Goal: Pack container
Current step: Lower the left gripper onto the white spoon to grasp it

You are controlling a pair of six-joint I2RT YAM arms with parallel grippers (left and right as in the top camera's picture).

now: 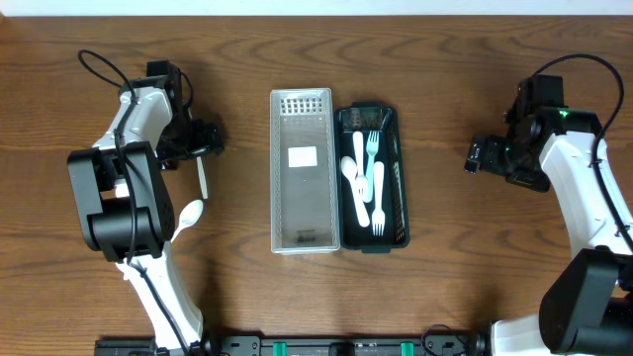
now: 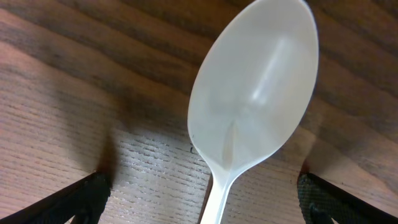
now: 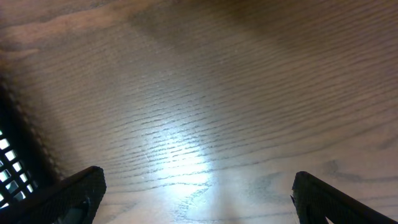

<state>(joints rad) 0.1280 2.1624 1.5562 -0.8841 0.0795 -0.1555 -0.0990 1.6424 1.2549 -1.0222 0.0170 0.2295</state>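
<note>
Cutting off the handle of the white plastic spoon [image 2: 252, 93] at the left wrist view's bottom edge; showing only the black tips of the left gripper [image 2: 205, 196] there; catching just a corner of the black slotted plastic basket [image 3: 9, 167] at the right wrist view's left edge.

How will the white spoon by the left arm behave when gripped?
The white spoon looks like thin, glossy plastic: probably very light and slippery. Lying flat on the table, it may skid or pivot when the open left gripper straddling its handle closes.
</note>
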